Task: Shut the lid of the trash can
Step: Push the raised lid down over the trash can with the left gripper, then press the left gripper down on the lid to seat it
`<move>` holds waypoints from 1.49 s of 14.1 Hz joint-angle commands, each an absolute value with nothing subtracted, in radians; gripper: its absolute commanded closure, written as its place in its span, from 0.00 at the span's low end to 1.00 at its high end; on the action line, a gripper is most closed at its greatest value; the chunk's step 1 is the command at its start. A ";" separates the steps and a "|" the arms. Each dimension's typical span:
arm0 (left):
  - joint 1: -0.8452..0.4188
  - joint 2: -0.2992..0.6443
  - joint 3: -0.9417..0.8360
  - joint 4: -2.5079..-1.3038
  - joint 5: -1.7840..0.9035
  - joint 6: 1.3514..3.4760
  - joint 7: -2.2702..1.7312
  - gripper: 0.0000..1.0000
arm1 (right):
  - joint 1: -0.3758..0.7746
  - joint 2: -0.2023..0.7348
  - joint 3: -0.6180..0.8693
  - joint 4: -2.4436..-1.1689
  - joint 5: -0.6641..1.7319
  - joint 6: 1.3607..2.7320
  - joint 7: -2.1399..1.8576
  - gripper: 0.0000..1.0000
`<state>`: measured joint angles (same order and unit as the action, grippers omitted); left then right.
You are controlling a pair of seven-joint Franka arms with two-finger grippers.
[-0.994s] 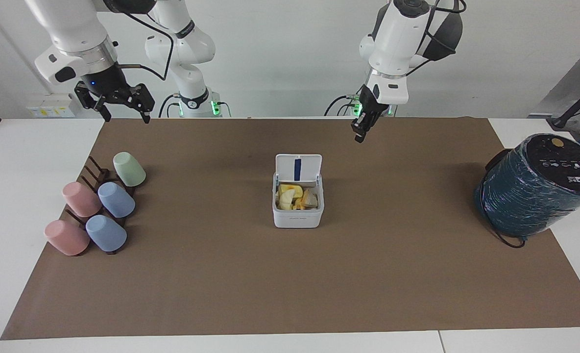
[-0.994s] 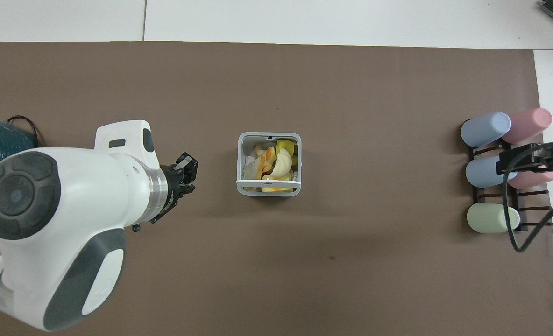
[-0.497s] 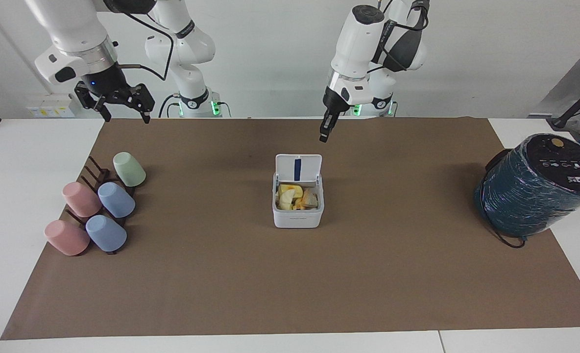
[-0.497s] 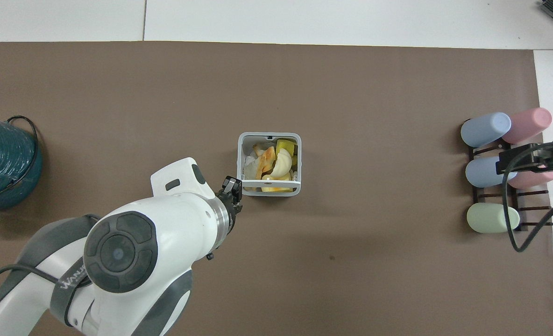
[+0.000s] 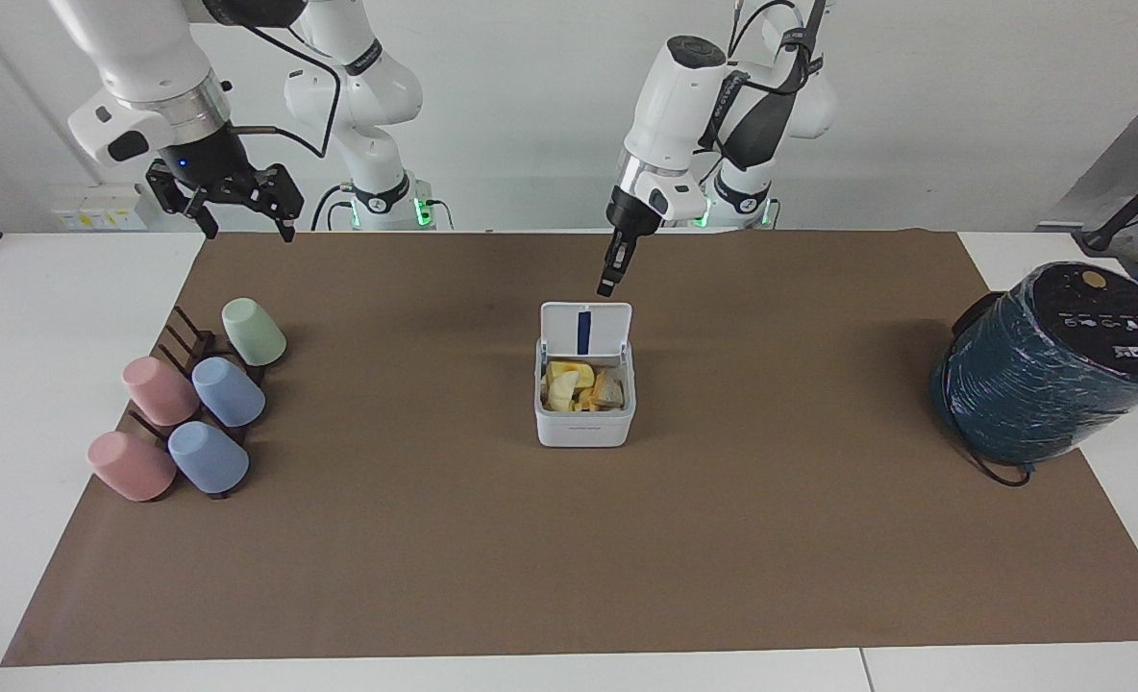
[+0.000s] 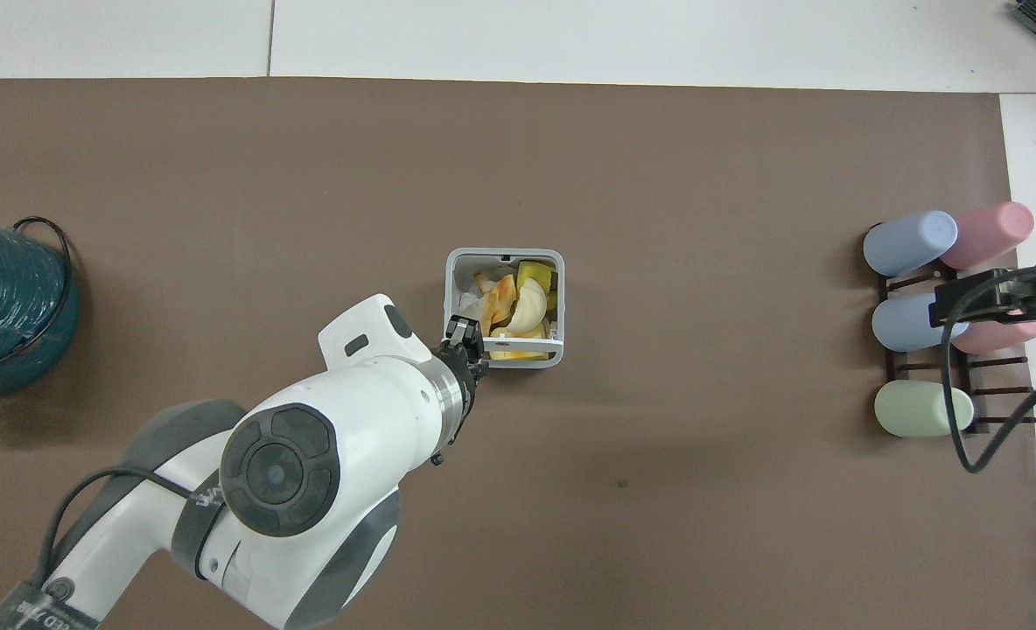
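Observation:
The small white trash can (image 5: 583, 431) stands mid-mat, holding yellow and orange scraps. Its lid (image 5: 585, 330) stands upright on the side nearer to the robots, blue strip showing. In the overhead view the trash can (image 6: 505, 255) shows its open top and the lid (image 6: 527, 360) is edge-on. My left gripper (image 5: 607, 285) is shut and empty, pointing down just above the lid's top edge at the corner toward the left arm's end, a small gap apart; it also shows in the overhead view (image 6: 465, 332). My right gripper (image 5: 248, 231) is open and waits high over the cup rack's end.
Several pastel cups (image 5: 228, 392) lie on a dark rack toward the right arm's end of the table (image 6: 907, 319). A large dark teal wrapped cylinder (image 5: 1050, 370) with a black cable stands at the left arm's end (image 6: 2, 297). A brown mat (image 5: 569, 577) covers the table.
My left gripper has swung from the left arm's side across toward the trash can and lowered to just above the lid's top edge. The right arm, the lid and the can have not moved.

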<state>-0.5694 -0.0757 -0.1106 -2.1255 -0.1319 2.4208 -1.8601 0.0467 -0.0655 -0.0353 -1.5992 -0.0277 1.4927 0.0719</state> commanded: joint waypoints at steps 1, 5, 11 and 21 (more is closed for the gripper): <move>-0.534 -0.054 -0.098 -2.126 -0.146 2.502 -1.870 1.00 | 0.043 -0.081 -0.034 -1.612 -0.020 1.488 0.052 0.00; -0.493 0.003 -0.098 -2.112 -0.146 2.649 -1.871 1.00 | 0.043 -0.081 -0.034 -1.612 -0.020 1.488 0.052 0.00; -0.492 0.074 -0.098 -2.075 -0.146 2.721 -1.885 1.00 | 0.043 -0.081 -0.034 -1.612 -0.020 1.486 0.052 0.00; -0.503 0.109 -0.100 -2.077 -0.146 2.795 -1.902 1.00 | 0.043 -0.081 -0.034 -1.612 -0.020 1.486 0.052 0.00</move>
